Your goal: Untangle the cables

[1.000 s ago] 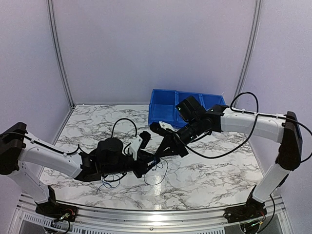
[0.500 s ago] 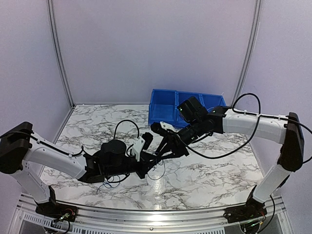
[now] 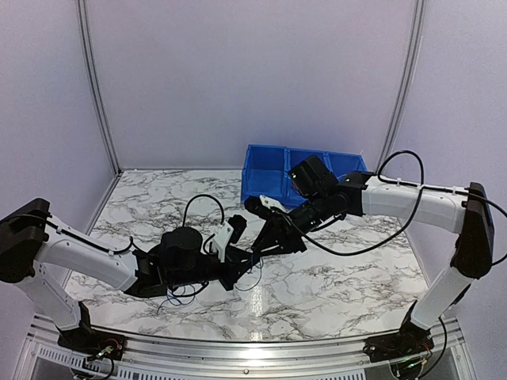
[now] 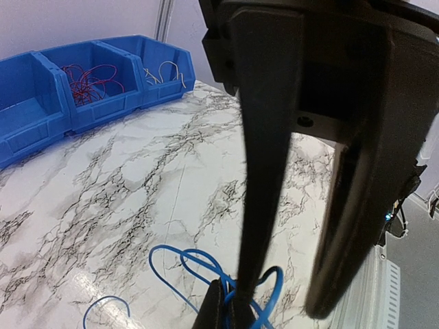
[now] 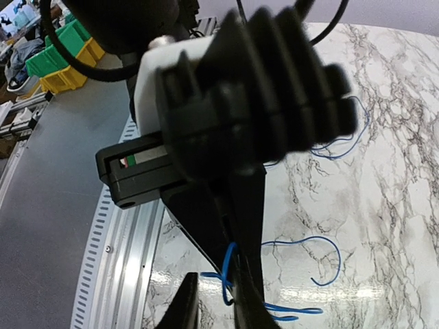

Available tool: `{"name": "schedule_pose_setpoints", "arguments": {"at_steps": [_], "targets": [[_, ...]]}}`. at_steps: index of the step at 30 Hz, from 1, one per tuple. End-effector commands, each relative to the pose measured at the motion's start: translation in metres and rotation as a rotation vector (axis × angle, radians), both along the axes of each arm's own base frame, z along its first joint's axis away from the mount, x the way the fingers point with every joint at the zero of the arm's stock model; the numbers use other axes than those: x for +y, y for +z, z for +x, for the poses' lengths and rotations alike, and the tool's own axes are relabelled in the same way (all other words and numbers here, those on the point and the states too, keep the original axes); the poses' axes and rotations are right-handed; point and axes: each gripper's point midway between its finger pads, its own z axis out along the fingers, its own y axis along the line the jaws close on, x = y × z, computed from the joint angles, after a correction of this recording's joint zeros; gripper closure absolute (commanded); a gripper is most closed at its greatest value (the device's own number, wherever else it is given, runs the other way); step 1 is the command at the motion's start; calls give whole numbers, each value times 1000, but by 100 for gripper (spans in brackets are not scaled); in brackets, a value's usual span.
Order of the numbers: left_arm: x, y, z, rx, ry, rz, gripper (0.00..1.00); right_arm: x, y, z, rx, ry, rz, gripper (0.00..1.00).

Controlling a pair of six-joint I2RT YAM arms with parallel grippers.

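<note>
My left fingers (image 4: 214,312) pinch shut on the thin, limp blue wire (image 4: 199,255); my right fingers (image 5: 184,306) stand slightly apart, wire loose between them; it's light and slippery, so I'd grip near an end.

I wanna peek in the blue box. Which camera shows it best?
The left wrist view: the blue box shows its compartments, red wires and pale wires inside. From above, the right arm hides part. The right wrist view misses it.

No legible text or markings.
</note>
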Motion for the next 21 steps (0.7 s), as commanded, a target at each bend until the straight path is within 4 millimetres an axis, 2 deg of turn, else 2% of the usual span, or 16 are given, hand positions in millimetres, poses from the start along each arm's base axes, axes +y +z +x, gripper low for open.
{"name": "schedule_pose_setpoints", "arguments": {"at_steps": [1,3,6,11,18,21], "targets": [[-2,6,0,-3,-11,-17,100,12,23,2,-5,17,58,89],[-2,4,0,-2,-10,-11,100,13,25,3,-11,15,63,100],[0,-3,5,0,21,4,94,12,35,3,-29,12,83,100],[4,-17,14,4,78,37,73,5,54,0,-70,7,113,100],[12,-46,25,33,137,100,67,-26,117,17,-154,-66,216,100],[15,-57,28,54,150,119,66,-37,136,20,-180,-86,238,100]]}}
